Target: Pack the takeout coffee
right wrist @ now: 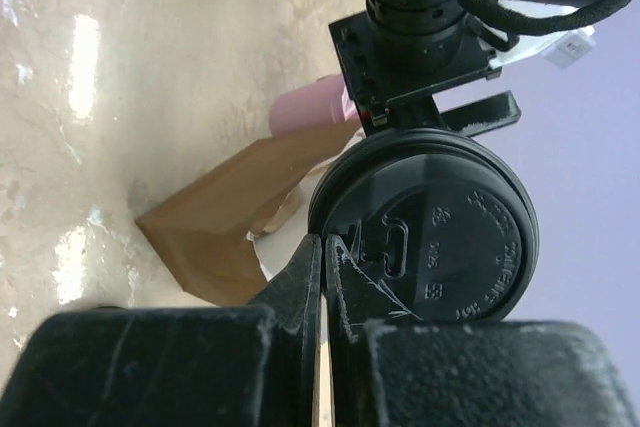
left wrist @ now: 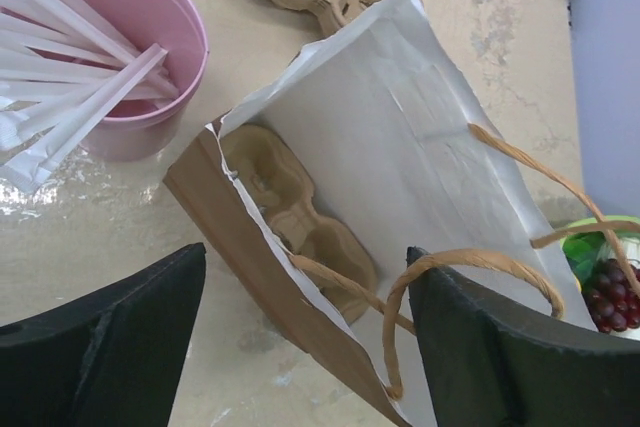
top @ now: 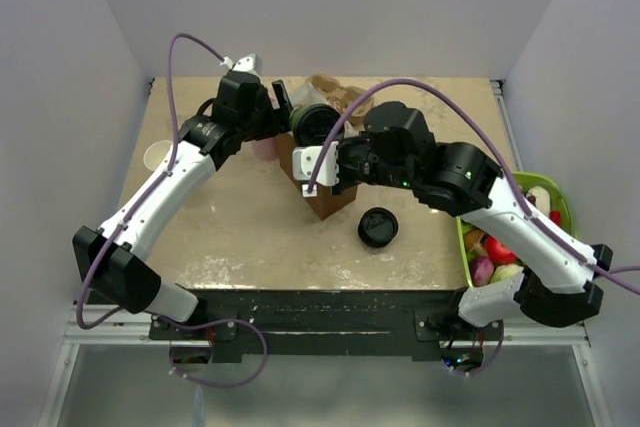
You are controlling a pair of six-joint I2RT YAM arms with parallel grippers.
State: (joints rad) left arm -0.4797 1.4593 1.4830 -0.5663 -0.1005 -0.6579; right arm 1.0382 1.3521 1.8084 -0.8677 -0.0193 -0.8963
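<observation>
The takeout coffee (right wrist: 430, 232) shows mainly as its round black lid, raised off the worktop (top: 230, 237) above the far rim of the brown paper bag (top: 328, 195); only a dark green band of the cup body under the lid is visible, in the top view. The right claw (right wrist: 322, 249) has its fingers pressed flat together with the tips at the lid's near edge; it appears to be pinching that rim, since nothing else supports the cup. The lid's face is turned up and back toward the right wrist, so I judge that the cup's axis leans rather than hangs plumb. The bag's mouth lies just below the cup, on its near side, with a moulded cup carrier (left wrist: 290, 212) already at the bottom; the coming move turns on bringing the cup over that opening and upright. The left claw (left wrist: 305, 272) is spread wide and empty directly over the bag's mouth, just beside the lid, with a paper handle (left wrist: 470, 272) between its fingers; the right arm has the cup. A pink cup (left wrist: 150, 132) of wrapped straws (left wrist: 70, 77) stands beside the bag; a second black lid (top: 378, 228) lies on the worktop nearer the arms.
</observation>
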